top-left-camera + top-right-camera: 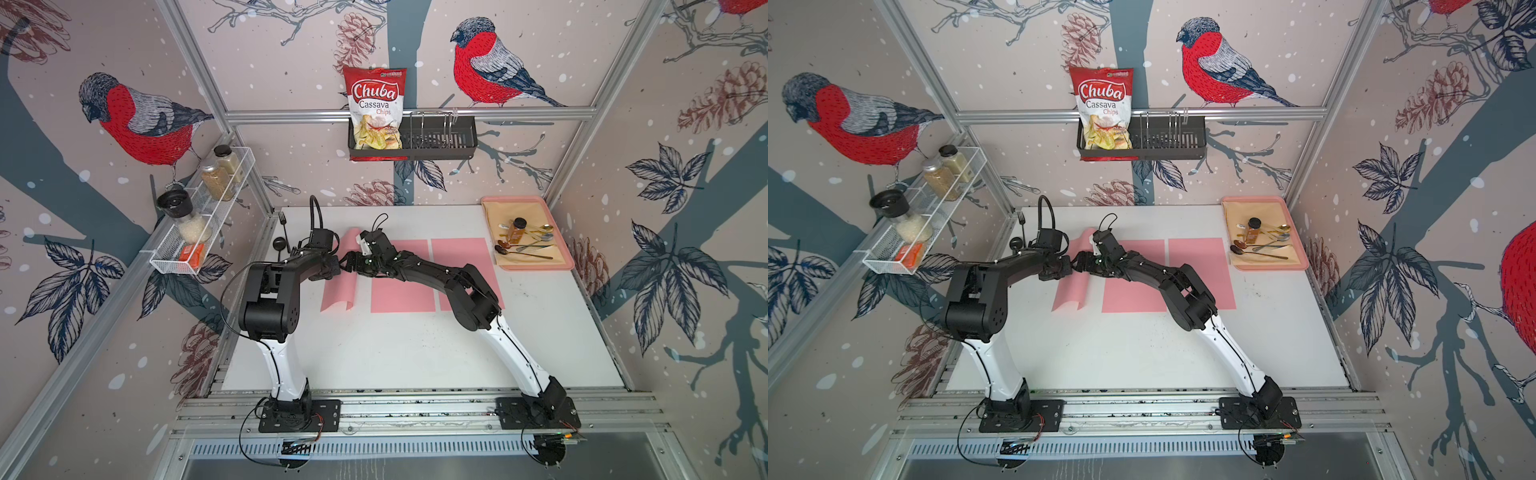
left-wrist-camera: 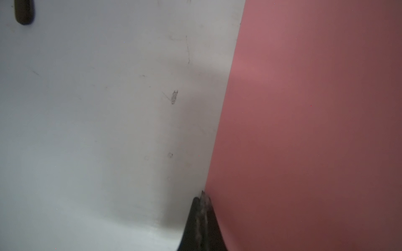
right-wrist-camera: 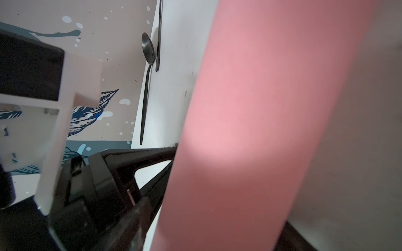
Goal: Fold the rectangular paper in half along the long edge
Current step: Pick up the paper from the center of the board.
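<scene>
The pink rectangular paper (image 1: 338, 291) lies at the left of the white table (image 1: 415, 353), its right side curled up and over towards the left. Both top views show it (image 1: 1069, 293). My left gripper (image 1: 337, 266) is shut, pinching the paper's (image 2: 304, 130) left long edge between its fingertips (image 2: 202, 200). My right gripper (image 1: 351, 261) meets it from the right. In the right wrist view the rolled paper (image 3: 250, 108) rises between the right gripper's (image 3: 215, 228) wide-open jaws, one finger (image 3: 139, 217) on each side, neither pressing it.
Two more pink sheets (image 1: 403, 276) (image 1: 461, 266) lie flat under the right arm. A pink tray (image 1: 561, 249) with cutlery and a jar sits at the back right. A black spoon (image 1: 279, 243) and a fork (image 1: 284, 222) lie at the back left.
</scene>
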{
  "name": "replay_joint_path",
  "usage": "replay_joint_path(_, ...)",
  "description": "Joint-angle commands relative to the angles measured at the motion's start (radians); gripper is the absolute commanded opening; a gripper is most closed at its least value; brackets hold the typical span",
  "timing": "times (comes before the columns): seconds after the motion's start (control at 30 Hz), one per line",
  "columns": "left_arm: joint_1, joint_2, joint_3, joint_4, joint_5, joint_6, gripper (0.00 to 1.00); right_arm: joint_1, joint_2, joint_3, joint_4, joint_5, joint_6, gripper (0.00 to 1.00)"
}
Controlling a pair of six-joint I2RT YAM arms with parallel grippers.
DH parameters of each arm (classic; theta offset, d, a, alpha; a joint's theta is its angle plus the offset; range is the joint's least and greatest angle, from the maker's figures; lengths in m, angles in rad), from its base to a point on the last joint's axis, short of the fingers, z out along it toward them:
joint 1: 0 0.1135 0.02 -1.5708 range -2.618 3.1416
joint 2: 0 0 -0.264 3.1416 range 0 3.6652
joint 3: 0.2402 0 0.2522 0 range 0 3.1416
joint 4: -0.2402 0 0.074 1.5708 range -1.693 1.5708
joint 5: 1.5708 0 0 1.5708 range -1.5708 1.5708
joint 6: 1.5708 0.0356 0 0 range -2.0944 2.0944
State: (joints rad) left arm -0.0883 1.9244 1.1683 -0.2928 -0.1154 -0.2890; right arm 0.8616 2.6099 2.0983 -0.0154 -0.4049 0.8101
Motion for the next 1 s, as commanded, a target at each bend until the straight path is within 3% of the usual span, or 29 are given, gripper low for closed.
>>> replay_joint_path(0.0, -0.005, 0.015, -0.014, -0.15, 0.118, -0.014, 0.0, 0.0, 0.023, 0.007, -0.147, 0.053, -0.014, 0.76)
replay_joint_path(0.5, -0.004, 0.024, -0.016, -0.14, 0.141, -0.018, 0.0, -0.001, 0.055, 0.037, -0.126, 0.028, 0.01, 0.69)
replay_joint_path(0.97, -0.003, 0.022, -0.016, -0.135, 0.145, -0.019, 0.0, -0.005, 0.059, 0.039, -0.083, -0.005, 0.029, 0.56)
